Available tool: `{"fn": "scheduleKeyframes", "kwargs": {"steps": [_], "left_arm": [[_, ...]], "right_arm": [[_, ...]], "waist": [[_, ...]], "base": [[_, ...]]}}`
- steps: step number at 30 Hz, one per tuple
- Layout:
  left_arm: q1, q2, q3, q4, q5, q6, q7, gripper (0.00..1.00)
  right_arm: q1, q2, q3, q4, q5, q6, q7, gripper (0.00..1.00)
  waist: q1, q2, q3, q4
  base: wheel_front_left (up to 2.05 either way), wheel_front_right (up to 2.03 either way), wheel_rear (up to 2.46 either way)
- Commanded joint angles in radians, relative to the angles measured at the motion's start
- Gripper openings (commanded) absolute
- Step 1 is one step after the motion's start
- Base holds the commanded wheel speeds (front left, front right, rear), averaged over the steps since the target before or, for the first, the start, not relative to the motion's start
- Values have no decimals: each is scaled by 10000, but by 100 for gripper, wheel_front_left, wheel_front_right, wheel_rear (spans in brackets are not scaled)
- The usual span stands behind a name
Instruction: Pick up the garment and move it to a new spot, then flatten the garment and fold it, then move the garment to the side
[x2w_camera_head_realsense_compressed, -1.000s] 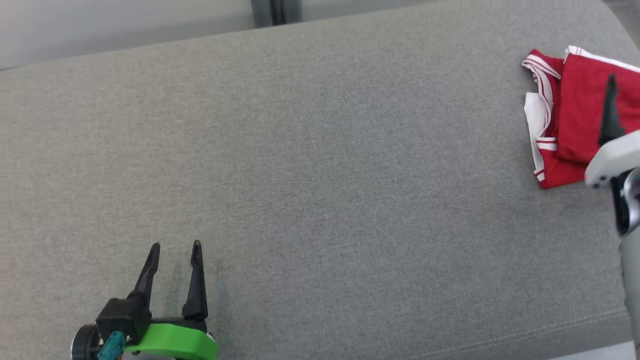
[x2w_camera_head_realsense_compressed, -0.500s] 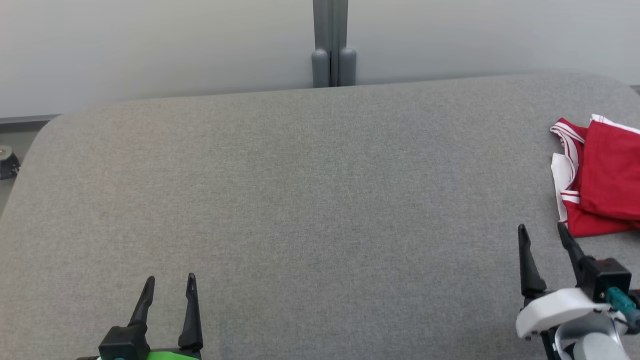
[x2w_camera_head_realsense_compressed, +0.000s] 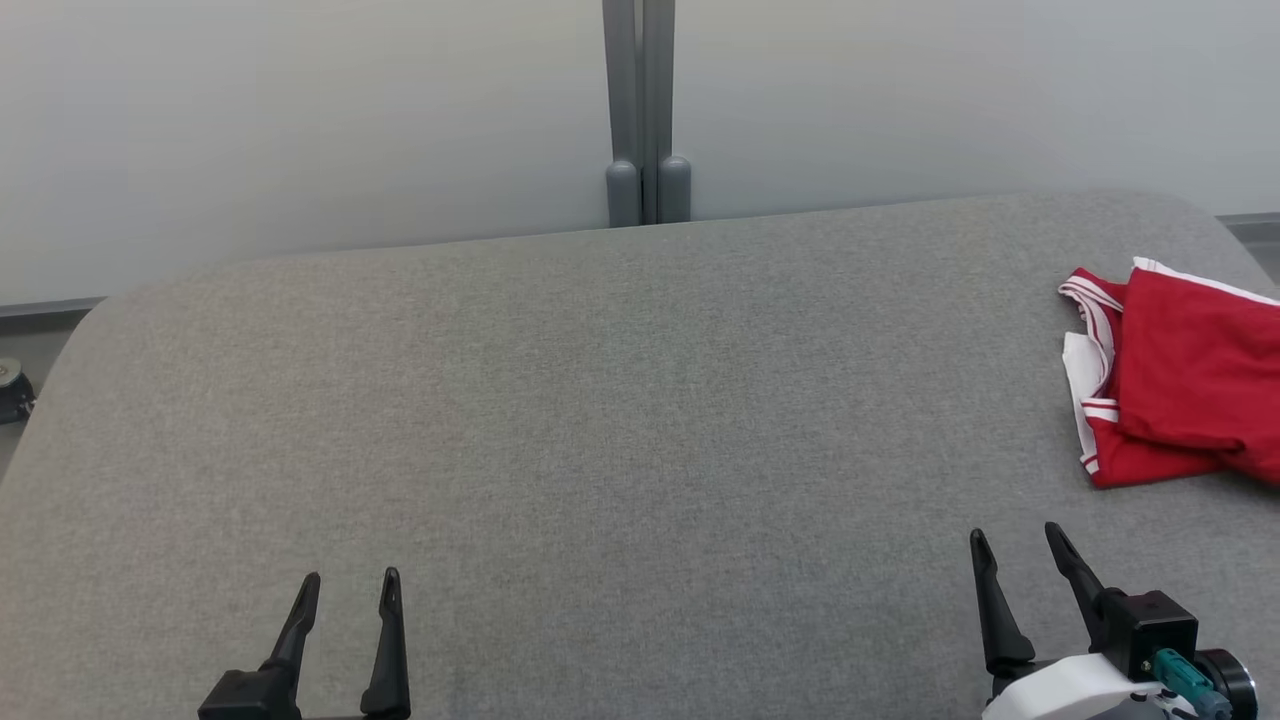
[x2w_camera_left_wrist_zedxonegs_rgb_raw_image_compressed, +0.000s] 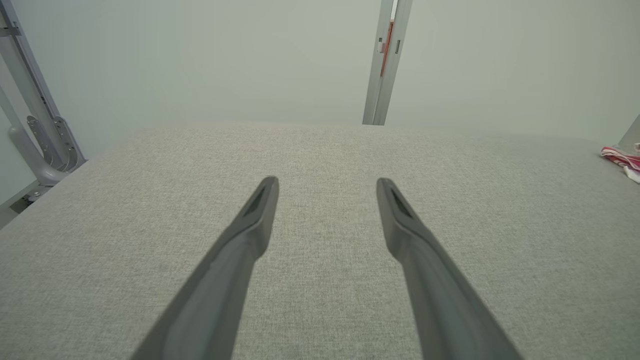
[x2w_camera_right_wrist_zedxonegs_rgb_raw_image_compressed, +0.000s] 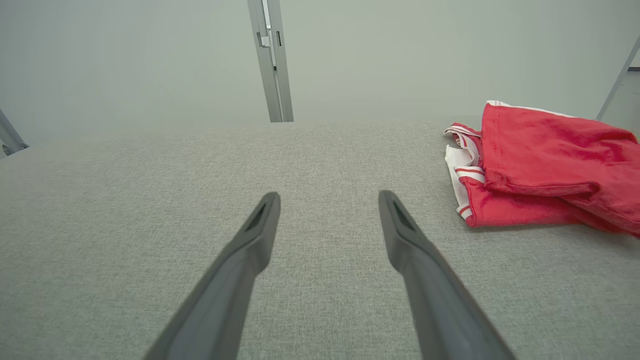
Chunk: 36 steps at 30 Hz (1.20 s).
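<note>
The garment (x2w_camera_head_realsense_compressed: 1185, 380) is red with white striped trim and lies folded at the far right of the grey padded surface (x2w_camera_head_realsense_compressed: 620, 420). The right wrist view has the garment (x2w_camera_right_wrist_zedxonegs_rgb_raw_image_compressed: 545, 165) ahead and to the right of my fingers. A sliver of the garment (x2w_camera_left_wrist_zedxonegs_rgb_raw_image_compressed: 622, 159) shows at the right edge of the left wrist view. My right gripper (x2w_camera_head_realsense_compressed: 1015, 540) stands open near the front right, short of the garment, nothing between its fingers. My left gripper (x2w_camera_head_realsense_compressed: 350, 582) is open at the front left over bare fabric.
A pale wall with a grey vertical post (x2w_camera_head_realsense_compressed: 640, 110) runs behind the surface. The surface's rounded left corner (x2w_camera_head_realsense_compressed: 90, 310) drops to the floor. A metal frame (x2w_camera_left_wrist_zedxonegs_rgb_raw_image_compressed: 35, 125) stands off the left side in the left wrist view.
The head camera has tilted up, so the wall came into view. My right gripper drew back from over the garment to the front right. The garment stays put.
</note>
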Motion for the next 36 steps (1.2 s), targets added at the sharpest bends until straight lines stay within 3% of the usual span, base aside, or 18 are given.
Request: {"fn": "scheduleKeyframes", "kwargs": {"steps": [1,13,14,18,36], "left_arm": [[116,19,31,30,-80,-24,-26,100],[122,17,-139,131,-234,94,-26,100],[47,-2,-148,174,-234,123,2,0],[106,-27,-186,512,-296,120,80,0],[-484,-18,226,508,-3529,1,936,0]], "right_arm": [[72,-16,18,-31,90,-20,-31,100],[-102,-11,81,-34,-50,-20,-30,100],[-37,6,79,8,-31,0,0,0],[58,73,75,323,32,2,46,0],[-426,51,-139,241,3576,-1,910,0]], "waist": [[0,0,-44,-133],[0,0,-68,-100],[0,0,-71,-109],[0,0,-70,-109],[0,0,2,-100]], "base": [[0,0,0],[0,0,0],[0,0,0],[0,0,0],[0,0,0]]}}
